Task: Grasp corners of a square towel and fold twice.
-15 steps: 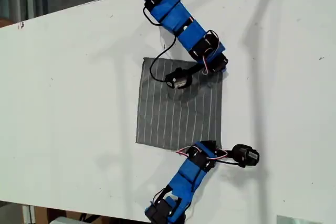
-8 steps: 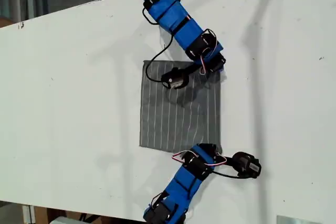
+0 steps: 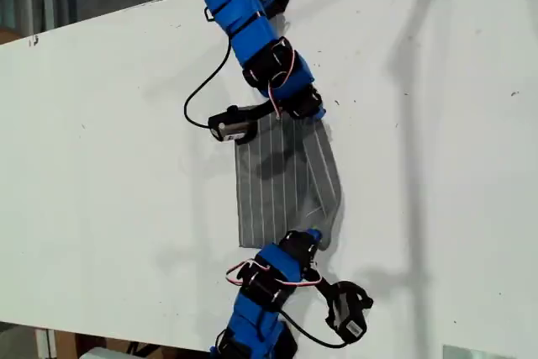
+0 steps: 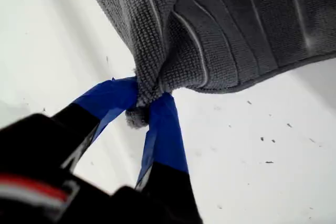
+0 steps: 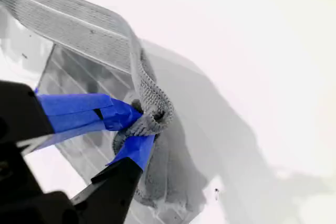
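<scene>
Towel: your square towel (image 3: 282,182) lies on the white table (image 3: 109,140), one edge lifted and curling over the flat part, strung between the two grippers.
First gripper: my first gripper (image 4: 145,109) is clenched on a bunched corner (image 4: 137,115) of the towel; the cloth fans out from the jaws and a small tuft pokes through behind them.
Second gripper: my second gripper (image 5: 140,124) is clamped on another corner (image 5: 152,111); the pinched edge loops over the jaw tips and runs away from them as a taut band.
Which arm: you cannot tell from the exterior view which arm is which.
Cloth: grey, nubbly knit weave, thin pale parallel stripes.
Jaw tips: wrapped in blue tape (image 5: 79,109).
Table surface: smooth, with tiny dark specks.
</scene>
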`<action>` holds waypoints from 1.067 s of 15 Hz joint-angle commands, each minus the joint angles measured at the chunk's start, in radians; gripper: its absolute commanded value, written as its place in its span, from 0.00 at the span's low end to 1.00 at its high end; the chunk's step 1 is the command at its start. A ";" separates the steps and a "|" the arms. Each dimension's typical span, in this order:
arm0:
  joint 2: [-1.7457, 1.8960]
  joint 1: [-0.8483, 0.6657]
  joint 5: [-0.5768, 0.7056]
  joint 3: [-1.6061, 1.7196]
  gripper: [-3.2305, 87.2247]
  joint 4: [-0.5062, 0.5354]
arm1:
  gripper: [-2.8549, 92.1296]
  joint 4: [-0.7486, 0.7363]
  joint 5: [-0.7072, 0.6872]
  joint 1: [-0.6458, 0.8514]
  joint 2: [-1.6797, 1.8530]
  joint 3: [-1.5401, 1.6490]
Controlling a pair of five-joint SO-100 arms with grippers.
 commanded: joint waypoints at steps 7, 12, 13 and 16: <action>0.360 -0.414 0.098 0.471 0.03 -0.034 | 0.03 -0.023 -0.141 0.382 0.219 0.224; 0.430 -0.512 0.104 0.749 0.03 -0.195 | 0.03 -0.121 -0.216 0.523 0.218 0.360; 0.430 -0.535 0.112 0.784 0.03 -0.221 | 0.03 -0.150 -0.229 0.555 0.218 0.405; 0.407 -0.657 0.181 0.856 0.03 -0.288 | 0.03 -0.225 -0.288 0.663 0.167 0.482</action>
